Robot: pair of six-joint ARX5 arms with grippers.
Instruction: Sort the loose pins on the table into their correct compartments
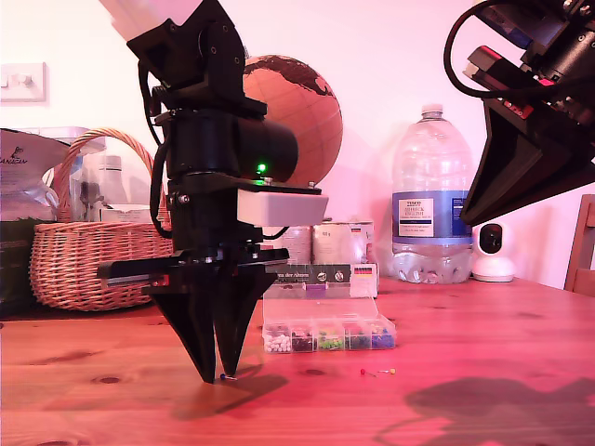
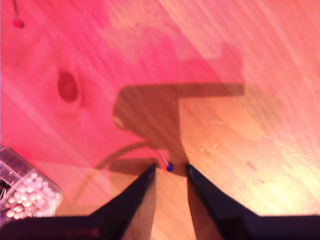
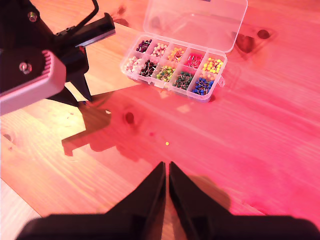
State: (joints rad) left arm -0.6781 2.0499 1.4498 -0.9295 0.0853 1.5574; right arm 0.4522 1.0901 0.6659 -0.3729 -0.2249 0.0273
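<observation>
The first gripper (image 1: 221, 376) stands point-down on the table (image 1: 483, 334), towards the exterior view's left, its tips at or just above the wood. In the first wrist view its jaws stand slightly parted with bare wood between them, and they hold nothing. A blue-headed pin (image 2: 169, 167) lies on the table just ahead of the gap between the tips, its thin shaft angled away; whether it touches either fingertip cannot be told.

The second gripper (image 3: 167, 167) hangs well above the table at the exterior view's upper right. Its jaws are all but together, only a hairline gap showing, and nothing is seen between them.

The clear box of compartments (image 1: 327, 334) sits on the table behind the first gripper and a little towards the exterior view's right, its hinged lid (image 3: 196, 22) thrown back. The second wrist view shows two rows of sections holding pins sorted by colour: white, dark, green, blue, yellow and red among them.

Two further loose pins lie on open wood in front of the box, towards the exterior view's right: a red-headed pin (image 1: 363, 373) and a yellow-headed pin (image 1: 391, 371), near each other and well apart from both grippers.
</observation>
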